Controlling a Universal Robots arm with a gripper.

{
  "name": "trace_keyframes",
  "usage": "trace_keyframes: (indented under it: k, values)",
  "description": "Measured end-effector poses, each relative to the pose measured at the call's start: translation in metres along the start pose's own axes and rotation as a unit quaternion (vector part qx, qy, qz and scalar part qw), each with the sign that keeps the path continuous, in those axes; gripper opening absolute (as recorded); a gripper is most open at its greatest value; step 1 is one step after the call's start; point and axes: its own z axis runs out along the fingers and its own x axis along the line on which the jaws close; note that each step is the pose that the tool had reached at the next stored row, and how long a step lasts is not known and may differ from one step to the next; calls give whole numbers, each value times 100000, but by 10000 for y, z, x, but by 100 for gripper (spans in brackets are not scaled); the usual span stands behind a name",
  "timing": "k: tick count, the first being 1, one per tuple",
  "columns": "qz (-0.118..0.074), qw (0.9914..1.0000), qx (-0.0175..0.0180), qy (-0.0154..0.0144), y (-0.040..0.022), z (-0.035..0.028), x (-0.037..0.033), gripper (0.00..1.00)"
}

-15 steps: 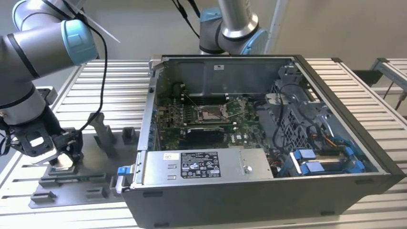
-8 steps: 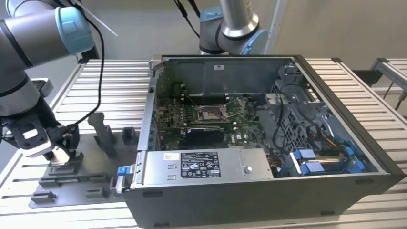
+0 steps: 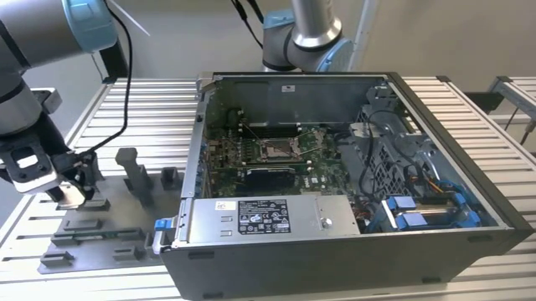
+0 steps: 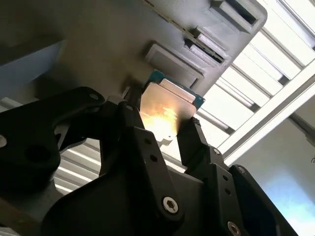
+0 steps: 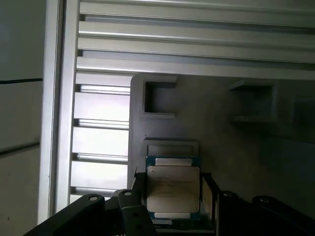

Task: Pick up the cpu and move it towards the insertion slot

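The cpu [image 5: 173, 189] was clenched by its thin edges in the tool [image 4: 163, 118] above the grey fixture [image 5: 221, 128]; slippage was feared.

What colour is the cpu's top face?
The cpu top is silver-grey metal, blue-green at its edge; clearest in the first wrist view.

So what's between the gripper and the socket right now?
In the exterior view, a grey upright post and the case's side wall stand between the gripper and the socket.
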Motion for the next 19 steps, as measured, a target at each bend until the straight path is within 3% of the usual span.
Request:
trace_keyframes:
  k: [8,19]
  values:
    - [2,100000,0,-1,10,-247,-1,0]
    - [0,100000,-3,-2,30,-744,-4,0]
